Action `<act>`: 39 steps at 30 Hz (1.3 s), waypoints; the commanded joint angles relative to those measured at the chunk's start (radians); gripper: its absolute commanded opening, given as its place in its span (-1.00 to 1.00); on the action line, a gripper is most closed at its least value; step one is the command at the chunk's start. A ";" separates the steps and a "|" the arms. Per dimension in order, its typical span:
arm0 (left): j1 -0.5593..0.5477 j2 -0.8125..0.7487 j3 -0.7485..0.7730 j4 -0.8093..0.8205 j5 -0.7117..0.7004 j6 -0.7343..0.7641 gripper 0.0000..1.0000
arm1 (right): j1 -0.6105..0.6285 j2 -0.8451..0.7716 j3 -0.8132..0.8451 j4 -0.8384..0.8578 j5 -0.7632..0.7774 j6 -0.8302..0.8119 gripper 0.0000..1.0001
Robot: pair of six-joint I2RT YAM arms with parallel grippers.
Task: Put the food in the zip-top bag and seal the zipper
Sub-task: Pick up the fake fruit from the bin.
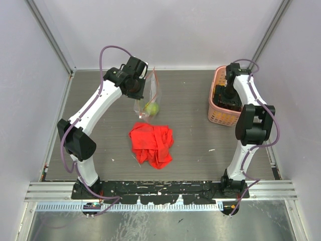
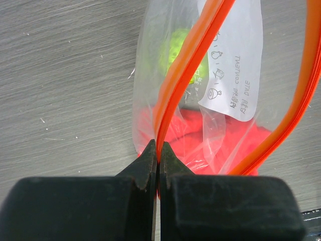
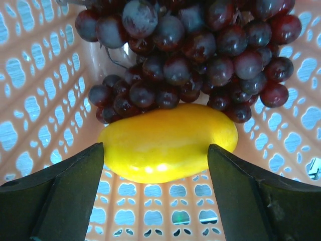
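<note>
well, at 12 o'clock on the counter [image 1: 200, 145] our left pincer [image 2: 158, 150] pinches the zipper [image 2: 193, 65] of the bag [image 2: 145, 100], a green fruit [image 2: 175, 47] inside; at 2 o'clock our right pincer [image 3: 155, 150] gapes around the mango [image 3: 168, 138] in the basket [image 3: 30, 100].

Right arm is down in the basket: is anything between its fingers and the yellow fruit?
Nothing visible is in the way. The right gripper is open and straddles the yellow mango, one finger on either side. The grape bunch lies just beyond the mango, against its far side, not between it and the gripper.
</note>
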 commanded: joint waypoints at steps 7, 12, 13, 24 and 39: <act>0.005 -0.039 0.008 0.017 0.001 0.016 -1.00 | 0.009 -0.003 0.018 0.156 -0.097 0.072 0.64; 0.005 -0.038 0.008 0.017 0.000 0.017 -1.00 | 0.008 -0.047 0.028 0.194 0.018 0.099 0.64; 0.005 -0.038 0.007 0.015 0.001 0.016 -1.00 | 0.008 -0.055 0.030 0.198 0.040 0.103 0.64; 0.005 -0.048 0.003 0.019 -0.004 0.017 -1.00 | 0.002 -0.113 -0.037 0.474 0.447 0.236 0.64; 0.005 -0.048 -0.001 0.022 -0.006 0.020 -1.00 | 0.001 -0.002 -0.063 0.730 0.628 0.315 0.77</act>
